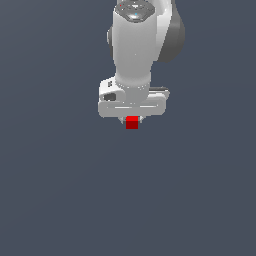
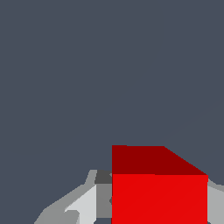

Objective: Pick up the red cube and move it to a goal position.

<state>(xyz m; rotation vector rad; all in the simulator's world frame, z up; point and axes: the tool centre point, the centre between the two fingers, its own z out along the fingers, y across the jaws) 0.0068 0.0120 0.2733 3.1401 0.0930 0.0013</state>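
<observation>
The red cube (image 1: 131, 122) sits between the fingertips of my white gripper (image 1: 131, 120), just under the wide white hand. The jaws are closed against its two sides, so the gripper is shut on it. In the wrist view the red cube (image 2: 159, 197) fills the lower part of the picture, with a grey finger (image 2: 87, 205) pressed to one side and the edge of the other finger (image 2: 215, 203) at the opposite side. The goal position is out of view in both views. Whether the cube rests on the surface or hangs above it cannot be told.
Only a plain dark grey surface (image 1: 60, 190) surrounds the arm in both views. The white arm (image 1: 132, 50) rises straight above the gripper in the exterior view.
</observation>
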